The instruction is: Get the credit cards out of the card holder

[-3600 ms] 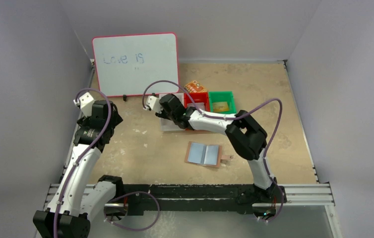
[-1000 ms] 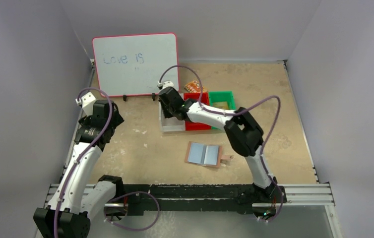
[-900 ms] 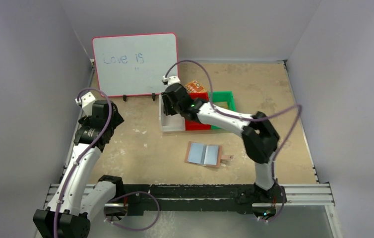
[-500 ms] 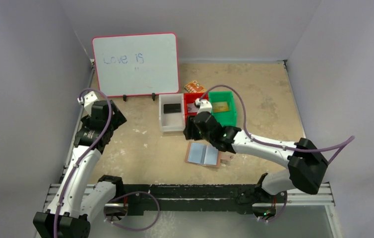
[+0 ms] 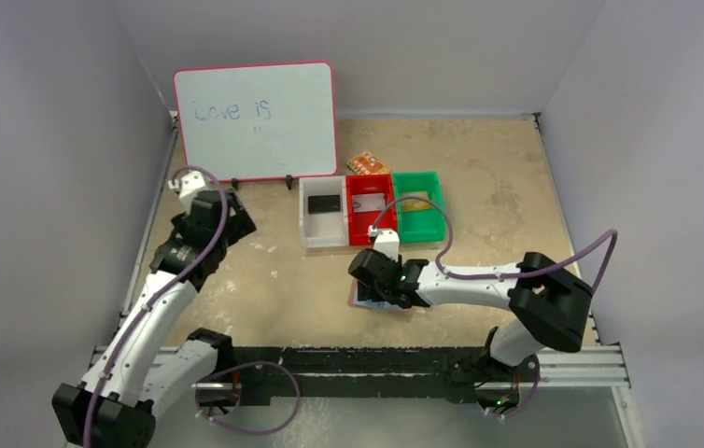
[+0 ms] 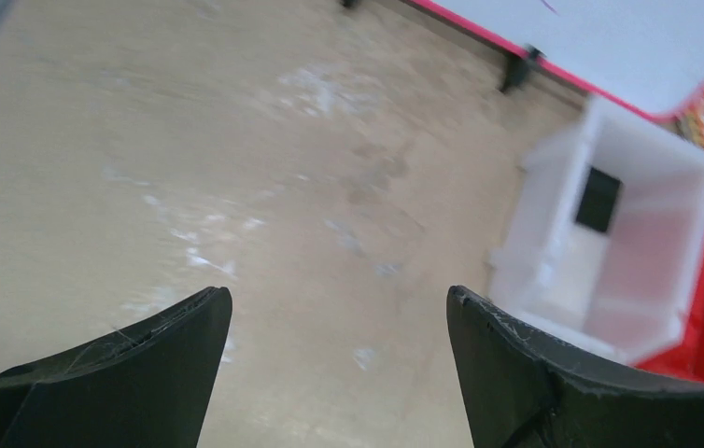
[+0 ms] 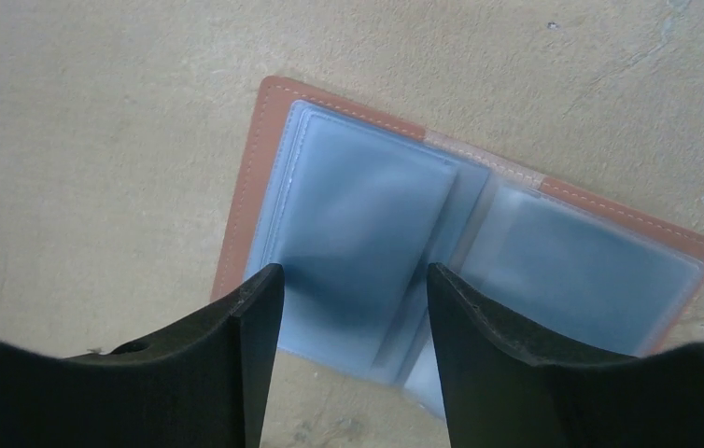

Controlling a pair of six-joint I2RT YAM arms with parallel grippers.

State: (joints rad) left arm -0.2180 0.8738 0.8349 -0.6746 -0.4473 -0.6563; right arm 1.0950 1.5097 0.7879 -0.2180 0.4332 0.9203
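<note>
The card holder (image 7: 358, 205) lies open on the table, tan-brown outside and pale blue inside. My right gripper (image 7: 355, 280) is open and empty, just above its left page, with one finger (image 7: 236, 364) at that page's near edge. In the top view the right gripper (image 5: 378, 287) covers most of the card holder (image 5: 408, 306). A black card (image 5: 326, 203) lies in the white bin (image 5: 311, 233), a pale card in the red bin (image 5: 370, 231) and a yellowish one in the green bin (image 5: 432, 227). My left gripper (image 5: 234, 224) is open and empty over bare table, left of the white bin.
A whiteboard (image 5: 255, 119) stands at the back left. An orange patterned packet (image 5: 364, 164) lies behind the red bin. In the left wrist view the white bin (image 6: 554, 243) with the black card (image 6: 598, 200) is ahead and to the right of my left gripper (image 6: 339, 308).
My right arm swung from the white bin to the near side and came down over the open card holder. The black card stayed in the white bin. My left gripper moved a little right.
</note>
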